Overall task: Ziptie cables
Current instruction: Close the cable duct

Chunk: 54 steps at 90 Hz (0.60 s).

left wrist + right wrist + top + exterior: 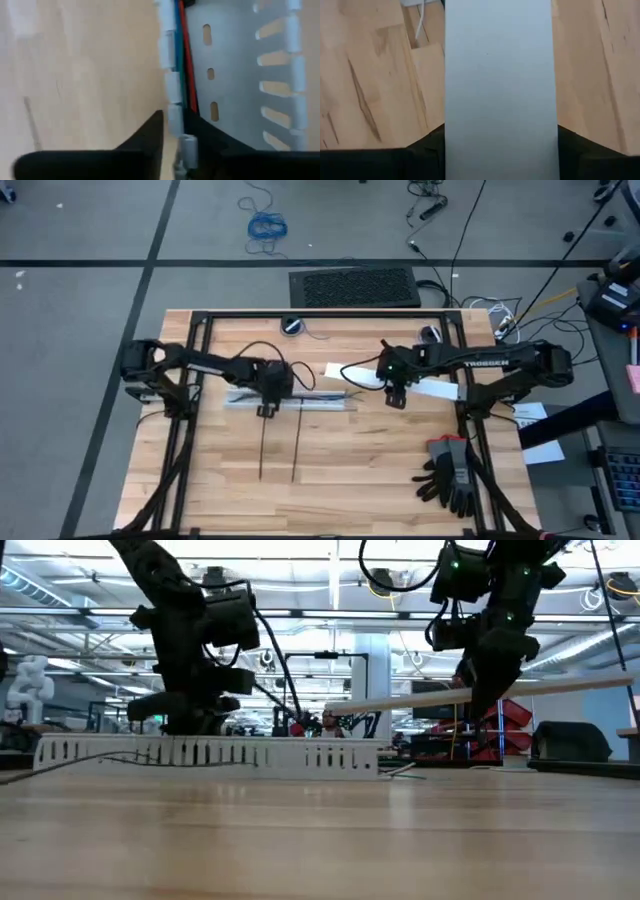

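Observation:
A white slotted strip [300, 400] lies flat on the table, left of centre. Thin wires, the cables [186, 75], run along the inside of its near wall. My left gripper [266, 408] is down at the strip's left part, shut on that wall. Two dark zipties [262, 445] [297, 442] lie side by side on the wood in front of the strip, pointing to the near edge. My right gripper [396, 396] is shut on a flat white strip [430, 387], which it holds above the table right of centre. My left gripper has the slotted strip's near wall [175, 117] between its two fingers, one finger outside the strip and one inside beside the wires. The fingers come from above. The strip stays flat on the table. I cannot tell whether the inner finger also touches the wires. My right gripper pinches the flat white strip by its two long edges [449, 140], the fingers across its width and coming from above. The strip [560, 690] is lifted clear of the table, nearly level, and sticks out on both sides of the gripper.
A pair of black and grey gloves [450, 475] lies near the front right corner. The arms' black frame [320, 315] borders the table's far side. Papers [530, 415] lie at the right edge. Bare wood stretches along the near edge.

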Available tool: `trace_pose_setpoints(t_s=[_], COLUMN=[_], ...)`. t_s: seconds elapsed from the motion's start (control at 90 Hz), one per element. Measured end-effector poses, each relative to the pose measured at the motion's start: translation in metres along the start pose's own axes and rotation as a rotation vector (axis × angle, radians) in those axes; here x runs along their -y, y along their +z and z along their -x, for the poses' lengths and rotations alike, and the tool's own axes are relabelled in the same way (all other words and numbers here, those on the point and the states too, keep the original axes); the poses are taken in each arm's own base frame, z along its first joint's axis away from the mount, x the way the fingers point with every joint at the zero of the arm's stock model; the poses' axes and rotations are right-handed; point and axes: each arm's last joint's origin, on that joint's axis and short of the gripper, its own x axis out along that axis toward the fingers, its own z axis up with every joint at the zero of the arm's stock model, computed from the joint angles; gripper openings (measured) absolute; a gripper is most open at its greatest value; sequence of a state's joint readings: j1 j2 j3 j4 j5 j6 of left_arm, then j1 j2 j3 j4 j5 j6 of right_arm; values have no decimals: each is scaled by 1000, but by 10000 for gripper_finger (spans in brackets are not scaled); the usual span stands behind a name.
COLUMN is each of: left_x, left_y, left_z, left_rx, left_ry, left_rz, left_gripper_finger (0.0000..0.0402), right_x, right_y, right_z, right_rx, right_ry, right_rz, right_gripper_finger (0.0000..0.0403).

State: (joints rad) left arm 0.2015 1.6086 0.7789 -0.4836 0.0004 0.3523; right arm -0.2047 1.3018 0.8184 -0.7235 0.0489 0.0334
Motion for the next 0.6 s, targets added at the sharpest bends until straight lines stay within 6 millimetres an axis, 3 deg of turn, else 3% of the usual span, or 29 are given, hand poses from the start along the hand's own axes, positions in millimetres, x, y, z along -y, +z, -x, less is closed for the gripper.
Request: trace_pose_setpoints(t_s=[0.167,0.322,0.456,0.6], left_x=[-7,-9,-10,-4], left_y=[-8,-19,-17,7], left_z=[15,46,70,88], left_rx=[-8,24,185,454], left_ry=[-11,0,-9,9], left_rz=[71,190,271,277], left_gripper_finger=[175,210,214,215], right_x=[0,0,-1,-1], right_y=[-1,1,4,7], right_z=[-1,-1,-1,0], right_rx=[0,14,47,80], right_ry=[2,2,2,10], right_rz=[1,44,91,149], right_gripper_finger=[205,205,205,205])
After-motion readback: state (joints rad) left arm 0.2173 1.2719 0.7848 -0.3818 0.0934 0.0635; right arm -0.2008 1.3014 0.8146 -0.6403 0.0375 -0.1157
